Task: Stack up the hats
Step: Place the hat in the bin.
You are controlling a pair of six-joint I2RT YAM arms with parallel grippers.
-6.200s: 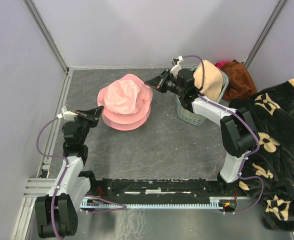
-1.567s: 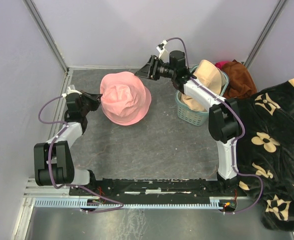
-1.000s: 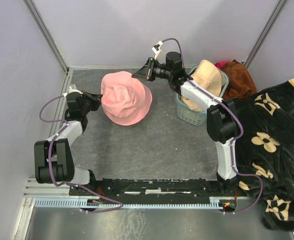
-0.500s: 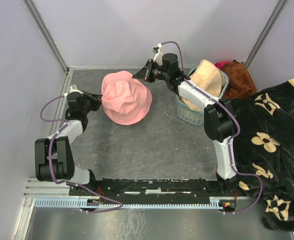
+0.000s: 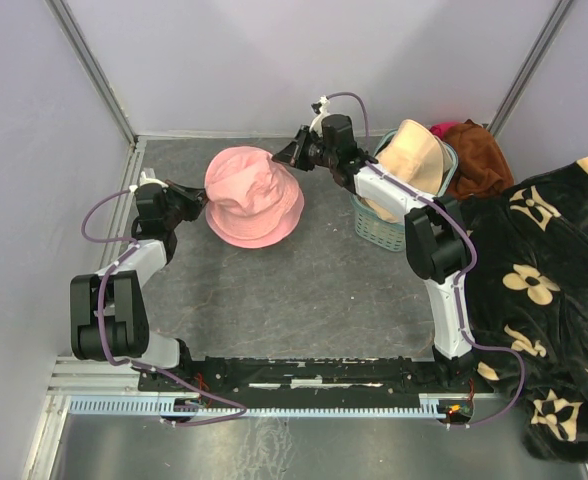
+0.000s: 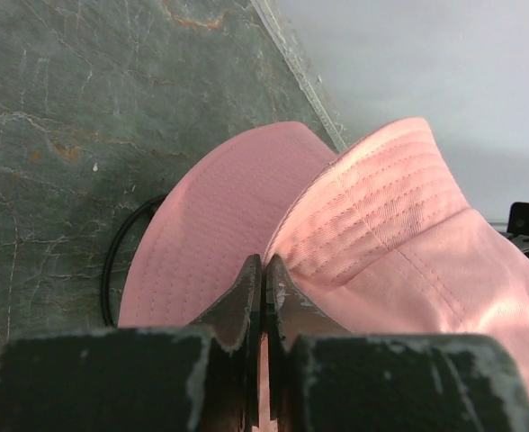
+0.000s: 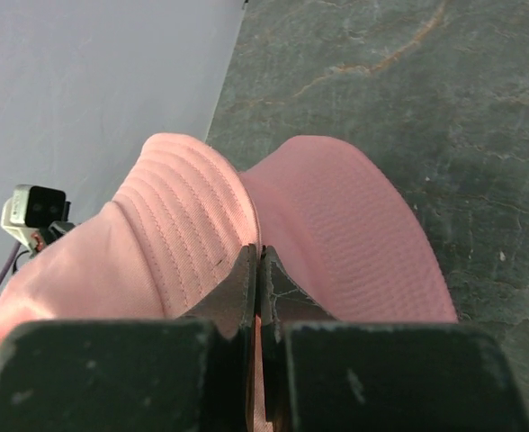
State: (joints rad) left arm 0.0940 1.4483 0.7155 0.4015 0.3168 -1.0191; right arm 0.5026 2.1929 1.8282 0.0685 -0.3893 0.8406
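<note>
A pink bucket hat (image 5: 254,192) sits on top of a second pink hat whose brim shows beneath it in the left wrist view (image 6: 212,236) and the right wrist view (image 7: 347,236). My left gripper (image 5: 196,200) is shut on the top hat's left brim (image 6: 372,216), jaws pinched together (image 6: 264,263). My right gripper (image 5: 284,155) is shut on its far right brim (image 7: 170,236), jaws pinched together (image 7: 258,254). A beige hat (image 5: 416,155) rests on the teal basket (image 5: 382,235).
A rust-brown cloth (image 5: 479,155) lies behind the basket. A black blanket with beige flowers (image 5: 554,290) covers the right side. Grey walls close in the back and left; a metal rail (image 5: 124,210) runs along the left edge.
The top pink hat, first held tilted over the lower one, now covers it. Over the last second both grippers and the hat have shifted slightly right, still gripping the brim.
</note>
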